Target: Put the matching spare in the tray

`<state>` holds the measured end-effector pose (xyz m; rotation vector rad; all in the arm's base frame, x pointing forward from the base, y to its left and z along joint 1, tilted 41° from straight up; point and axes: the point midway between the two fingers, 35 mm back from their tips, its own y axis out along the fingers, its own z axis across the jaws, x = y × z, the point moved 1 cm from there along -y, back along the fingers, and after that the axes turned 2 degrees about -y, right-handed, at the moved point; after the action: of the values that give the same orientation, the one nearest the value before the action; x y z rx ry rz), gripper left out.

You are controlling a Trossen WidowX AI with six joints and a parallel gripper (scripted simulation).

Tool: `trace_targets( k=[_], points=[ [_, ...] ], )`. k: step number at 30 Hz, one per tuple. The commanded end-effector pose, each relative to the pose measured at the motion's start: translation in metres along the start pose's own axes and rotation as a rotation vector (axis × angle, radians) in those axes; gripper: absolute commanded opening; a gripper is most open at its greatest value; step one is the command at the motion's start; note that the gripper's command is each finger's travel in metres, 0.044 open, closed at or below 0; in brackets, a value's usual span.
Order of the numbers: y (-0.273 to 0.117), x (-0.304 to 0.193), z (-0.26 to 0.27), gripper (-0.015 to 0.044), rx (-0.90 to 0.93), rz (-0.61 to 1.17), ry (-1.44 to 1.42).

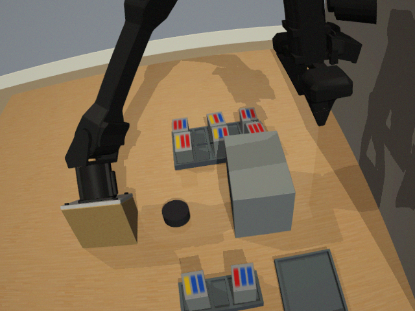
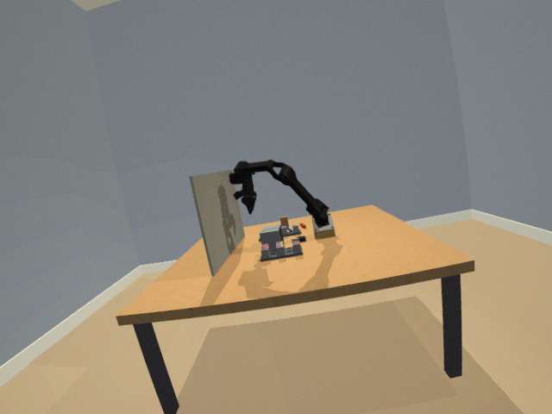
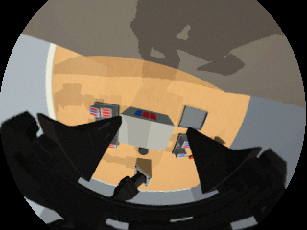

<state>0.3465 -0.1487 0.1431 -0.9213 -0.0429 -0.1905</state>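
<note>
The mounted unit, a large grey box (image 1: 256,167) (image 3: 148,131), shows its coded back in the wrist view. The stripes there read blue, red, red from left to right; this face appears upside down, so upright they read red, red, blue. A spare with red, red, blue stripes (image 1: 179,124) stands at the far left corner of the back rack (image 1: 198,164). The tray (image 1: 310,282) (image 3: 193,118) is empty. My gripper (image 1: 321,124) (image 2: 250,211) (image 3: 154,124) is open and empty, high above the table by the unit's back.
Other striped spares, such as yellow, red, red (image 1: 182,141), share the back rack. The front rack holds yellow, blue, blue (image 1: 194,284) and red, blue, blue (image 1: 243,276). A tall panel (image 1: 399,100) (image 2: 216,222) stands behind the unit. A black disc (image 1: 176,213) lies near the arm's base (image 1: 104,227).
</note>
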Motion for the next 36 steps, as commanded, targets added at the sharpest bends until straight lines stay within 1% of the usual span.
trace_targets(
  k=[1, 3, 4, 7, 8, 24, 26, 29, 36],
  points=[
    [0.001, -0.001, 0.004, 0.044, 0.012, 0.018, 0.018],
    [0.004, -0.001, 0.004, 0.044, 0.014, 0.02, 0.02],
    [0.011, -0.001, 0.004, 0.044, 0.018, 0.026, 0.026],
    [0.052, -0.002, 0.005, 0.044, 0.042, 0.061, 0.062],
    [0.06, -0.003, 0.005, 0.044, 0.046, 0.068, 0.069],
    [0.062, -0.004, 0.008, 0.044, 0.047, 0.071, 0.059],
    [0.058, -0.01, 0.028, 0.044, 0.046, 0.069, -0.04],
    [0.051, -0.026, 0.072, 0.044, 0.047, 0.066, -0.268],
    [0.041, -0.086, 0.157, 0.044, 0.062, 0.054, -0.801]
  ],
)
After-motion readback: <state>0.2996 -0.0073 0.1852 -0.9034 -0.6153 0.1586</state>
